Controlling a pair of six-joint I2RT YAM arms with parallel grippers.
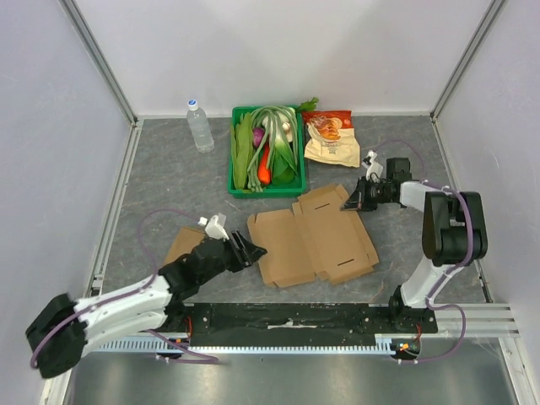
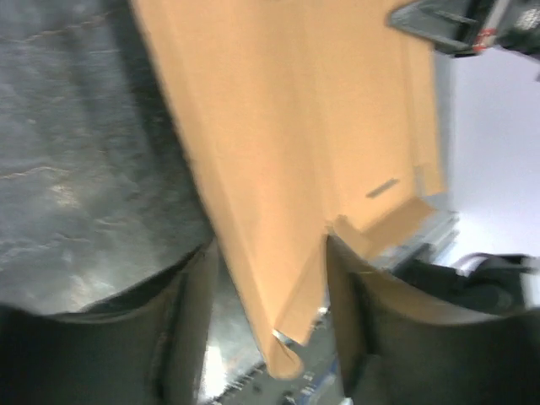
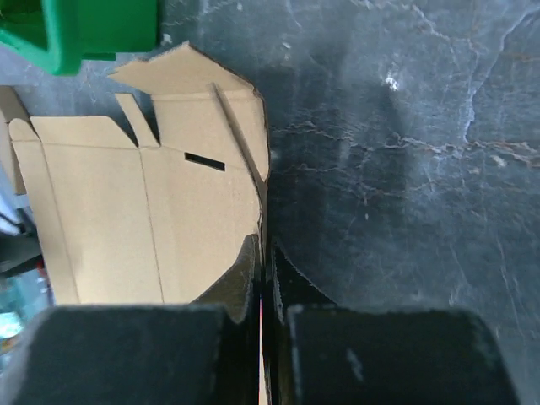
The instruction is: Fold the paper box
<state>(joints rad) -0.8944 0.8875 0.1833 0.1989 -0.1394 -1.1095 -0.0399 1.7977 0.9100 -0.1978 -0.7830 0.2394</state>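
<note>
The paper box [image 1: 312,236] lay flat on the desk [image 1: 160,177]. Our right gripper [image 1: 349,202] pinched its far right flap, and our left gripper [image 1: 256,251] stood open astride the left edge. We judged a slow lift along the creases best.

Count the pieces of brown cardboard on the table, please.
2. The flat box blank lies in the middle. A smaller piece lies to its left, partly hidden under the left arm.

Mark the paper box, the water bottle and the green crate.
paper box [image 1: 312,240], top view, its flat middle panel.
water bottle [image 1: 200,128], top view, its clear body.
green crate [image 1: 287,191], top view, its near rim.
</note>
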